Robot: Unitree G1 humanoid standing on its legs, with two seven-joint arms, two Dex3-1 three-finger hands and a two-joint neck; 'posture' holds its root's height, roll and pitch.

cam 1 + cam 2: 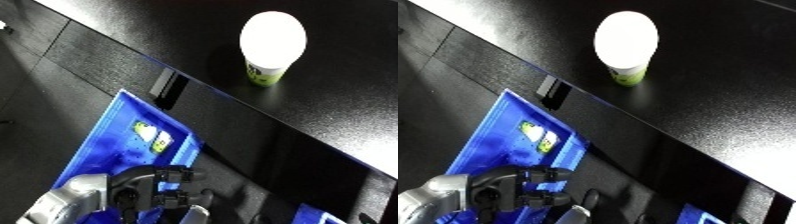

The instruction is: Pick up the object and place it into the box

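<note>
A: So, where is the cup point(272, 42)?

B: Upright on the black table point(338, 90), far side, well apart from everything else. White lid on top, a green and white wall below it. Nothing touches it.

A: And the bin point(98, 135)?

B: Blue, down beside the near table edge, at the lower left of both views. Two small green and white things point(152, 136) already lie inside it; I cannot tell what they are.

A: Which hand is working?

B: Only the left hand point(160, 192) shows, hanging over the bin's near end. Its fingers look curled, and I see nothing between them, so I judge it closed and empty. The right hand is in neither view.

A: Then the pick is not yet made?

B: I judge so. The cup stands on the table, not in the bin.

A: What could go wrong?

B: The cup is tall and probably light. A reach from the bin must clear the table edge, and a finger that meets the cup's wall side-on could tip it or roll it away. Curled fingers arriving that way would knock it rather than take it; they need to spread first. A squeeze near the lid may pop it or crush the wall.

A: And at the drop?

B: The bin sits low against the table, so a release made too early could land the cup on the rim.
</note>
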